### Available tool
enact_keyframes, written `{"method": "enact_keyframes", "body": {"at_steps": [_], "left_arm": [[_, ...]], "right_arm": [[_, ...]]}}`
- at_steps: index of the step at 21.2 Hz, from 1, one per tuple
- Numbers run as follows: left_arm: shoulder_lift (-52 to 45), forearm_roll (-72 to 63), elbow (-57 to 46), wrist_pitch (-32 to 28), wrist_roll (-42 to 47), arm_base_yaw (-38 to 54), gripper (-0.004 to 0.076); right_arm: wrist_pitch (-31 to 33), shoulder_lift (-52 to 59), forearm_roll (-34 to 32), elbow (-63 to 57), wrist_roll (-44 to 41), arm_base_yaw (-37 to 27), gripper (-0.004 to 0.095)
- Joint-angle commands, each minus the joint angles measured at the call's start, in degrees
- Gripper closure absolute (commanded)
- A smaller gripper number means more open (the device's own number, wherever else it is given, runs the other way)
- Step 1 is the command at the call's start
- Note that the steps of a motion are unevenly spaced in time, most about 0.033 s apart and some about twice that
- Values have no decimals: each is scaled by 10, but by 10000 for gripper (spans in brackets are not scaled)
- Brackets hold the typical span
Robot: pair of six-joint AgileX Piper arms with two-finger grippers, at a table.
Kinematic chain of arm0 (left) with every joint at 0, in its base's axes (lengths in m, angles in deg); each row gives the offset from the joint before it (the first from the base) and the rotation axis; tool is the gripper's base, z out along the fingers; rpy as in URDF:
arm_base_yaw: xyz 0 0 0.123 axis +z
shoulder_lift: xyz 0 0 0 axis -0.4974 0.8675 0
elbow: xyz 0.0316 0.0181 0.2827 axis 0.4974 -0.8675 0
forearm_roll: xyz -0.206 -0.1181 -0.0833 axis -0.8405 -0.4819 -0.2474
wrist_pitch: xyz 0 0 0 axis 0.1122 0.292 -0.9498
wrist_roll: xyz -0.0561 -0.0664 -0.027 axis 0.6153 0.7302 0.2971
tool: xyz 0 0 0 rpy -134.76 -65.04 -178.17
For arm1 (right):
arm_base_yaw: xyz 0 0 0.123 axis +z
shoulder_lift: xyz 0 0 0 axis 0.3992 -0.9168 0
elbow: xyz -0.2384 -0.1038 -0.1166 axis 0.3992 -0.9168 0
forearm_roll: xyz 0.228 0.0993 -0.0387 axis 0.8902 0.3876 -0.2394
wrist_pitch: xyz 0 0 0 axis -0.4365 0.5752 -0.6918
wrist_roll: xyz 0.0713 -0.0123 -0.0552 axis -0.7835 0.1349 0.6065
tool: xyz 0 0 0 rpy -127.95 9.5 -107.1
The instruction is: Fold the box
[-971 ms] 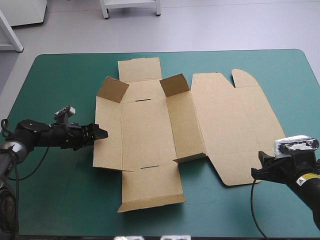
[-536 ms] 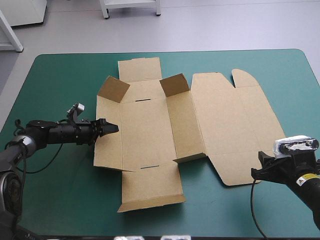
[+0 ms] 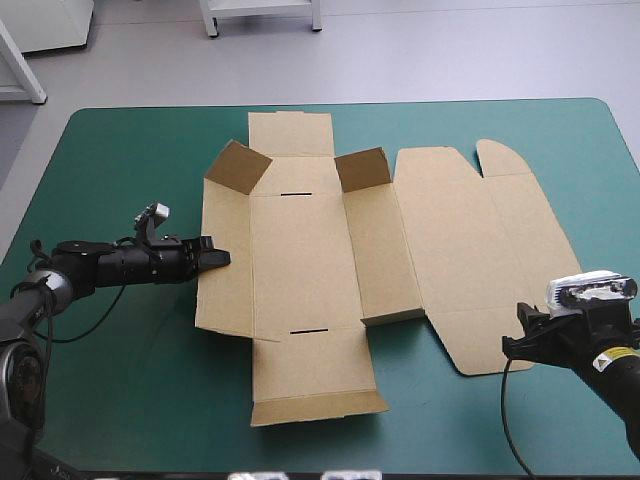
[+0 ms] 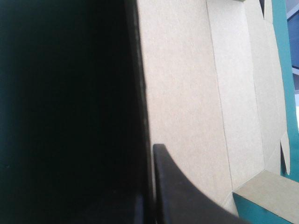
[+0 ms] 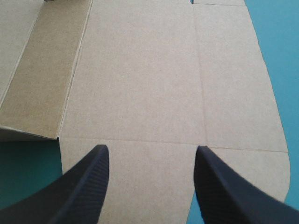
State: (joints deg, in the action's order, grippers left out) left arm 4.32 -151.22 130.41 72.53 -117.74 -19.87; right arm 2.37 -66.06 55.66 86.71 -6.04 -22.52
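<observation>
From my station the box (image 3: 330, 260) is a cut sheet of plain brown board, lying open and nearly flat about the middle of the teal-green table (image 3: 110, 400), a little toward its far edge. The long centre panel carries two thin slots (image 3: 293, 193), one near each end. At its far corners two small flaps (image 3: 238, 167) stand up, tilted. The narrow wall right of the centre panel sits slightly off the cover, with a shadow under its near end. Beyond that wall the lid (image 3: 470, 250) lies flat, a rounded tab at its far right corner. The near end flap has its outer edge turned up a little. The left gripper (image 3: 222, 258) reaches in low from the table's left and meets the box's left wall about halfway along, tip over the board. In its wrist view I see one black finger (image 4: 187, 196) on the board's upper face; the sheet's edge runs down into the slit beside it, and the other side is all black, so I read it as pinched on the box. The right gripper (image 5: 150, 156) stands wide, holding nothing, its fingers (image 5: 84, 186) over the strip along the lid's near edge, pointing across the lid. A small yellow label (image 3: 616, 354) on the right arm is too small for me to read.
</observation>
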Motion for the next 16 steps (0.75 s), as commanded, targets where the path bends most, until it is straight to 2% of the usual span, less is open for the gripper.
{"method": "enact_keyframes", "body": {"at_steps": [1,5,11,16], "left_arm": [[-21,-33,14,50,-26,-4,732],[-21,-2,29,79,-61,-4,732],[-14,194,214,105,-85,-4,732],[-2,273,348,116,-133,-11,732]], "right_arm": [[-35,-4,4,20,4,-4,399],[-35,-4,4,20,5,-4,399],[-25,-4,4,20,9,-4,399],[-25,-4,4,20,9,-4,399]]}}
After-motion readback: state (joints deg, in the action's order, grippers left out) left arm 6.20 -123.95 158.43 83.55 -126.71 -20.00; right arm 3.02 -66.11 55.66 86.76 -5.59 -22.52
